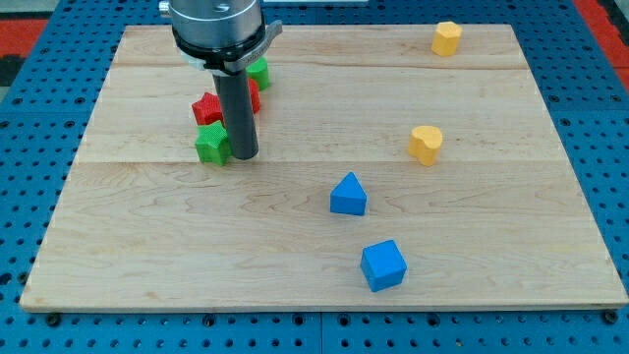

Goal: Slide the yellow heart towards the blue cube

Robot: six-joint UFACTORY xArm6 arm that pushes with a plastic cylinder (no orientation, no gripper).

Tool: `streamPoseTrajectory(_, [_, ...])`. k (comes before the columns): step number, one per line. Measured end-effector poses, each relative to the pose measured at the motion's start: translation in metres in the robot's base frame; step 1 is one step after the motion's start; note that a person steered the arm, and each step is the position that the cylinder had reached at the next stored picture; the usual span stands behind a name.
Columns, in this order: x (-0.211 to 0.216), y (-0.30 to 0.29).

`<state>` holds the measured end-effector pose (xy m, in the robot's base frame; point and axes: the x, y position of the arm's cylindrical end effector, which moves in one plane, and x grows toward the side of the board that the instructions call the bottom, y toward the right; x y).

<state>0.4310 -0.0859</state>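
One pale wooden board (491, 256) lies on a blue perforated base (609, 147). My tip (245, 157) is a bare rod with nothing to open and holds nothing; it stands just beside a green block (211, 145), possibly touching. Behind sit a red block (207, 108) and another green block (258, 71). The yellow heart (426, 144) rests toward the view's right, well apart from the blue cube (382, 265) near the bottom. A blue triangular block (348, 195) lies to the left of them; a yellow block (446, 38) is top right.
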Motion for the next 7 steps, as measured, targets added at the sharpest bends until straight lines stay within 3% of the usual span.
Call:
streamPoseTrajectory(2, [0.007, 0.007])
streamPoseTrajectory(3, [0.007, 0.07])
streamPoseTrajectory(4, [-0.022, 0.102])
streamPoseTrajectory(7, [-0.028, 0.108])
